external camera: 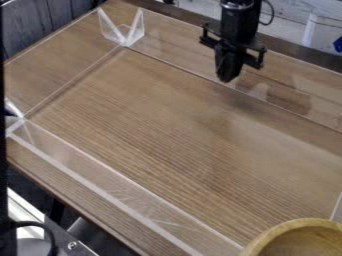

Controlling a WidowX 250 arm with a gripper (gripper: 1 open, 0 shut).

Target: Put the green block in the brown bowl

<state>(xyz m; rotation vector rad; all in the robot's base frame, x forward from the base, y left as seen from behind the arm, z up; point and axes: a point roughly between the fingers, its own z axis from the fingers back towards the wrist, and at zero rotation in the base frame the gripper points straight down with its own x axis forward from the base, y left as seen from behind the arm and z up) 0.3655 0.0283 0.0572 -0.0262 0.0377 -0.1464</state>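
My black gripper [230, 77] hangs point-down over the far right part of the wooden table, its fingers pressed together with nothing visible between them. The brown bowl [286, 233] shows only as a pale rim arc with a darker inside at the bottom right corner of the camera view, far from the gripper. The green block is out of view.
A low clear plastic wall [80, 172] fences the wooden table surface [160, 130] on all sides, with a taped corner piece [123, 32] at the far left. Dark frame parts and cables [47, 240] lie beyond the near left edge.
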